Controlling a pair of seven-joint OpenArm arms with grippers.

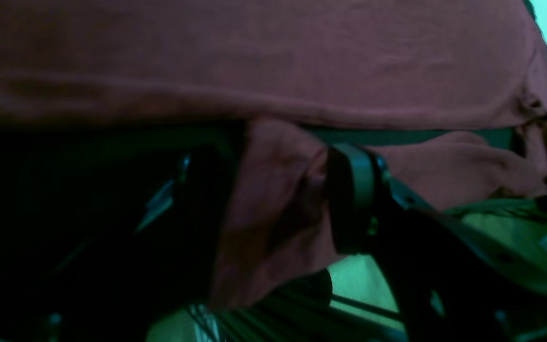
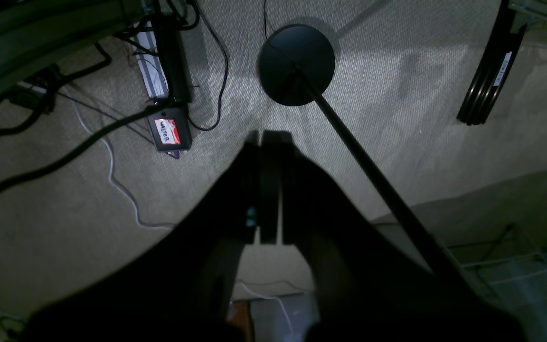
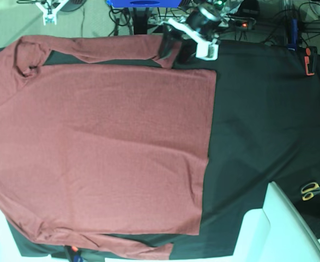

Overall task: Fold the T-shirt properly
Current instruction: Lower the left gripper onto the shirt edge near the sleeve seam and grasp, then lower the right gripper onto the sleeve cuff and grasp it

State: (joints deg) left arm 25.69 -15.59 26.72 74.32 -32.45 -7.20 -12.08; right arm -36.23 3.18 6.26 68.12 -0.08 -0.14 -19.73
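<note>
My left gripper is closing on a sleeve end of the T-shirt, cloth between my open fingers; the body lies spread flat on the black cloth beyond them. My right gripper hangs over carpet, jaws pressed together, holding nothing.

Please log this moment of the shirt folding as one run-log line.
stage: fold not begun | T-shirt: flat on black cloth | left gripper: closing on sleeve cuff | right gripper: shut, empty, over floor
</note>
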